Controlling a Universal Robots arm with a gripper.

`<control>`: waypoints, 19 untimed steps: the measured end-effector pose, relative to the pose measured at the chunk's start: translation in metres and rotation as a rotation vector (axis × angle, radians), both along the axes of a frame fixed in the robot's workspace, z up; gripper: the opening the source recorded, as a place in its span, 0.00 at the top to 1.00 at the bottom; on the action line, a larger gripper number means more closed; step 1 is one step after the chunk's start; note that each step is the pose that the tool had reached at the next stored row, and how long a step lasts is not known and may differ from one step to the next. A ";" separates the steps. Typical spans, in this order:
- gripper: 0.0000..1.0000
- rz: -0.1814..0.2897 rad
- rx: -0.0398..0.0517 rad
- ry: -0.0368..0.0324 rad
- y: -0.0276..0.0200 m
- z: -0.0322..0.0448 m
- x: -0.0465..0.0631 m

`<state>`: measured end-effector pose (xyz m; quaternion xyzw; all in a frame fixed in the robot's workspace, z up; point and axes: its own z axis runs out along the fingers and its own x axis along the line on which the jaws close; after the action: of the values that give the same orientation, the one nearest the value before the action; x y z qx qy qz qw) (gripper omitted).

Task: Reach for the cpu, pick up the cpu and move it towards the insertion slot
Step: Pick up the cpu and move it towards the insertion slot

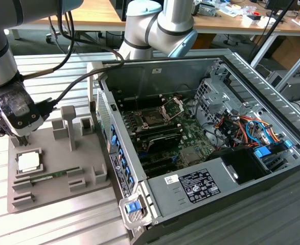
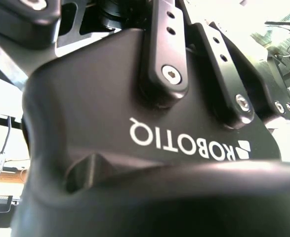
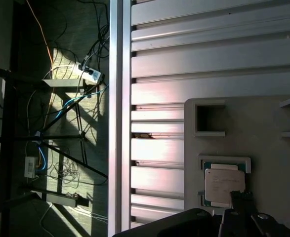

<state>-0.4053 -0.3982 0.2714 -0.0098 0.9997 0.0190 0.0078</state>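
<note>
the cpu (image 1: 28,161) lies flat in a pocket of the grey fixture (image 1: 47,196), the gripper (image 1: 22,139) just above it, released or clenched i can't tell. looks thin, light, stiff, fragile; best pinched by opposite edges.

upright posts (image 1: 68,124) between cpu (image 1: 28,162) and case (image 1: 150,76)

The hand (image 1: 23,139) just above the cpu (image 1: 28,162)

Exterior view evenly lit; second wrist view glaringly backlit; first wrist view dim, hard-shadowed.
</note>
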 end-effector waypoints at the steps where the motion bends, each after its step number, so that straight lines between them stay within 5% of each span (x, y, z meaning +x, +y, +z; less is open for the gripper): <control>1: 0.89 0.000 0.0000 -0.0001 0.0000 -0.0002 0.000; 19: 0.89 0.000 0.0000 -0.0009 0.0000 -0.0060 0.000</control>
<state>-0.4054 -0.3982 0.2653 -0.0097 0.9997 0.0190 0.0083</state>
